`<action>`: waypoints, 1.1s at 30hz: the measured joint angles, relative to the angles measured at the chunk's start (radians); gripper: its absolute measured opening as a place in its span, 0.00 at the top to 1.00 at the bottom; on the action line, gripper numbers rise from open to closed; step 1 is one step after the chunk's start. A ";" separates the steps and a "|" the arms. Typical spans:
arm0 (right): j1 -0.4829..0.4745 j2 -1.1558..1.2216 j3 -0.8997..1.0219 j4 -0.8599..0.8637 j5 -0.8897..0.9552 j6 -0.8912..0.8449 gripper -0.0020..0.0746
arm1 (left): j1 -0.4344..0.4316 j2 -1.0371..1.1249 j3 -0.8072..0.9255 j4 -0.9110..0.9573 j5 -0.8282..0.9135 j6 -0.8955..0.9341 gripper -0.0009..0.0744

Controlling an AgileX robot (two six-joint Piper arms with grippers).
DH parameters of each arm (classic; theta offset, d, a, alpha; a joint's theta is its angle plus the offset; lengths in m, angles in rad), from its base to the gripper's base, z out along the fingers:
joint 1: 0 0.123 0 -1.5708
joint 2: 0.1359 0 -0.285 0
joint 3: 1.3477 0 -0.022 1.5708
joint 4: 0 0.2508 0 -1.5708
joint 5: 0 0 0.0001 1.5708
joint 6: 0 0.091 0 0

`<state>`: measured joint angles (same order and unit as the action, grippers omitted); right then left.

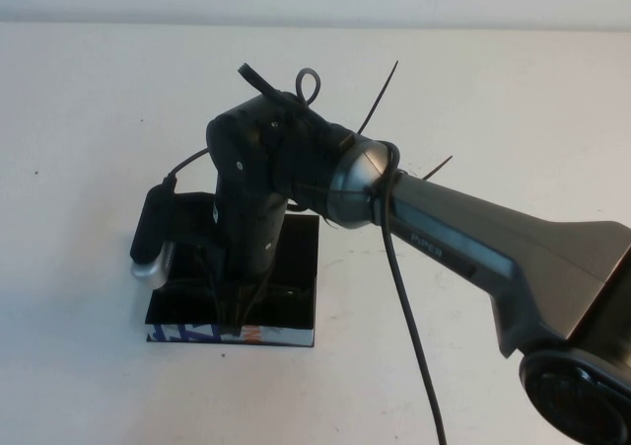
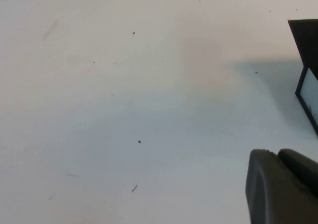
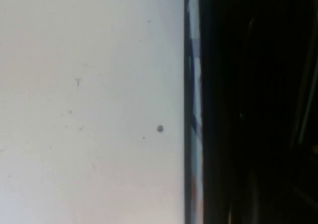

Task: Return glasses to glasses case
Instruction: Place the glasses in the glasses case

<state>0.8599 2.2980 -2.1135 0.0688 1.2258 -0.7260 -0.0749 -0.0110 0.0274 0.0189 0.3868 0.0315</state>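
Right hand — case (image 1: 296, 267) edge.

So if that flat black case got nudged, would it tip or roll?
Probably neither: the glasses case lies flat and boxy on the table, so it would likely slide. Its glossy top may be slippery. The right gripper reaches down into it; the left gripper sits apart.

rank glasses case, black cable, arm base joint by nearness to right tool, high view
1. glasses case, directly under right tool
2. black cable, on its right
3. arm base joint, lower right corner
left tool: only in its wrist view, near the case.
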 joint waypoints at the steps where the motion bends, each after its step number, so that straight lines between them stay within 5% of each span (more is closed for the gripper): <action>1: 0.000 0.000 0.001 0.002 0.000 0.000 0.91 | 0.000 0.000 0.000 0.000 0.000 0.000 0.99; 11: 0.000 0.000 0.002 -0.007 0.000 0.000 0.65 | 0.000 0.000 0.000 0.000 0.000 0.000 0.99; 33: 0.000 -0.092 0.002 -0.088 0.003 0.104 0.63 | 0.000 0.000 0.000 0.000 0.000 0.000 0.99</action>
<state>0.8599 2.2057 -2.1112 -0.0188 1.2285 -0.6224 -0.0749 -0.0110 0.0274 0.0189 0.3868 0.0315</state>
